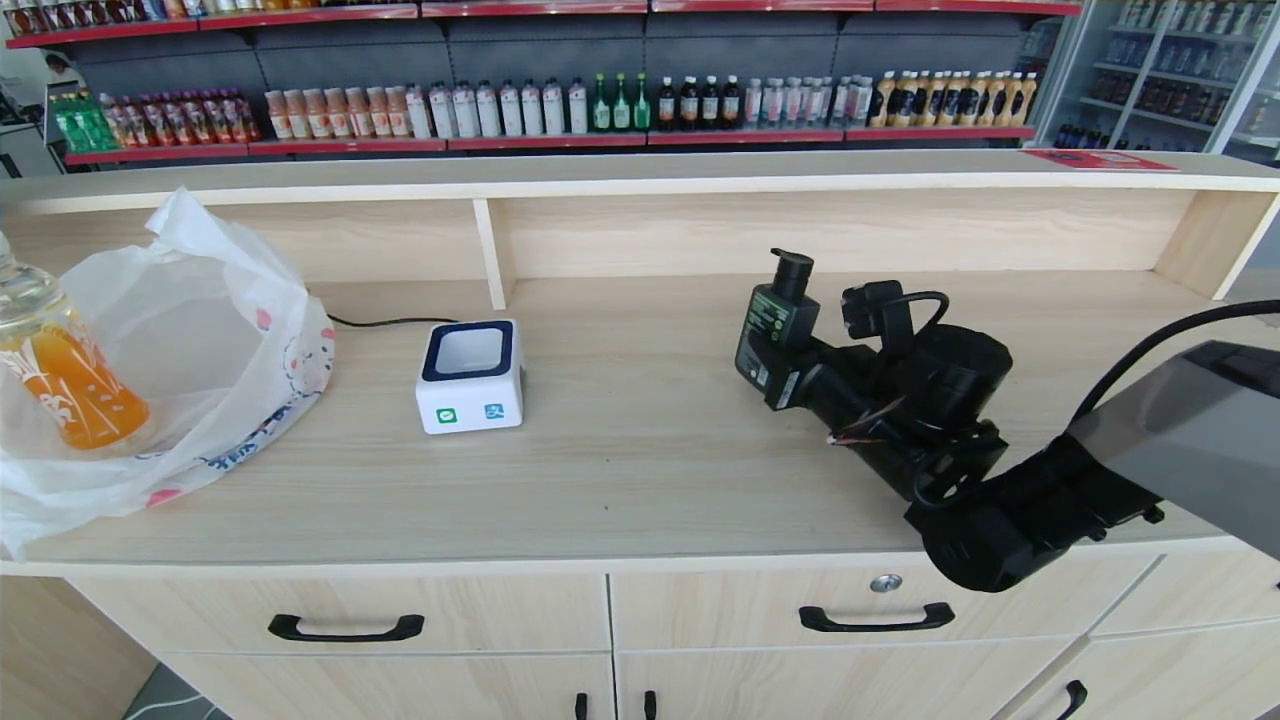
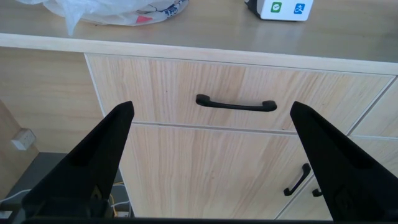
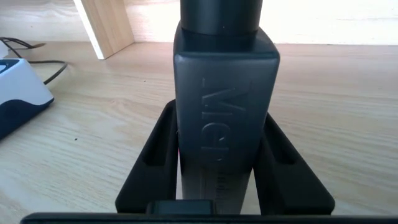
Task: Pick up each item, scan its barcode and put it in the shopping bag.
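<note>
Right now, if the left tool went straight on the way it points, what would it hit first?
Most likely the drawer front, close to its black handle; nothing shows in between, though depth is unclear.

Black arms with a grey cover and some loose wires.

The right arm (image 1: 960,440) is looking black and round, like fat tubes joined together, and a smooth grey cover (image 1: 1180,430) is wrapping it at 3 o'clock in the head view. A thin black cable (image 1: 925,297) is looping over a small black camera block (image 1: 872,308) at 12 o'clock from the wrist, and a thick black cable (image 1: 1150,345) is curving away toward 2 o'clock. Little red and white wires (image 1: 850,437) are poking out just behind the right gripper (image 1: 790,385). The left gripper (image 2: 211,115) is showing two flat black fingers (image 2: 99,162) shaped like wedges, getting thinner toward the tips. The right gripper's own fingers (image 3: 152,165) are looking black too, with sunken slots in them.
</note>
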Tool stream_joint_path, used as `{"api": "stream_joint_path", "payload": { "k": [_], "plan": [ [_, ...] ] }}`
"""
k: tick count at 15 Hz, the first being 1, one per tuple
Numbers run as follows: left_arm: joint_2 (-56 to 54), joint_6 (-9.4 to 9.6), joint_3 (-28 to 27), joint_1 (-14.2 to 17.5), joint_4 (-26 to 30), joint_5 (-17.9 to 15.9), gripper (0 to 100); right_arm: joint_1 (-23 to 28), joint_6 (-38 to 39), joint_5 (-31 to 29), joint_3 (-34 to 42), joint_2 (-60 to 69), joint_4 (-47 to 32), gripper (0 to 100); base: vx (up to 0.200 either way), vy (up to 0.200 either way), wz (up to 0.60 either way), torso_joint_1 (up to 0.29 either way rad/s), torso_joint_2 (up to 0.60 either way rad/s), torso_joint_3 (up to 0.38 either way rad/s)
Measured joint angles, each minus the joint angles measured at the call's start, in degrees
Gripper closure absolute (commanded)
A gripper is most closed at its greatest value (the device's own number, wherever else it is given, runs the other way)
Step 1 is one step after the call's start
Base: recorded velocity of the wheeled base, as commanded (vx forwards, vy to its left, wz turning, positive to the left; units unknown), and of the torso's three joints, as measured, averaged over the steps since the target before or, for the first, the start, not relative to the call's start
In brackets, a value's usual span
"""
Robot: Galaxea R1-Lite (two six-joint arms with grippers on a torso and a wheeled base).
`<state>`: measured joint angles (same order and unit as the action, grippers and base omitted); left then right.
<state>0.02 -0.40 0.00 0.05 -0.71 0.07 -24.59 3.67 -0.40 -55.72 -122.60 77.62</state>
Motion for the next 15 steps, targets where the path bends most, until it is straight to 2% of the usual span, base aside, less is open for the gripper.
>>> {"api": "stream_joint_path", "payload": {
  "k": [3, 8, 15],
  "plan": [
    [0.0, -0.09, 0.0, 0.05, 0.02, 0.0, 0, -0.18, -0.28, -0.15, 1.16, 2.67, 0.02, 100, 0.0, 0.0, 0.0, 0.0, 0.0, 0.0],
    [0.0, 0.05, 0.0, 0.0, 0.11, 0.0, 0, -2.72, -2.26, -0.85, 11.02, 11.98, 0.22, 100, 0.0, 0.0, 0.0, 0.0, 0.0, 0.0],
    [0.0, 0.18, 0.0, 0.0, 0.28, 0.0, 0, -13.12, -2.67, -2.49, 29.98, 29.82, 2.24, 100, 0.0, 0.0, 0.0, 0.0, 0.0, 0.0]
  ]
}}
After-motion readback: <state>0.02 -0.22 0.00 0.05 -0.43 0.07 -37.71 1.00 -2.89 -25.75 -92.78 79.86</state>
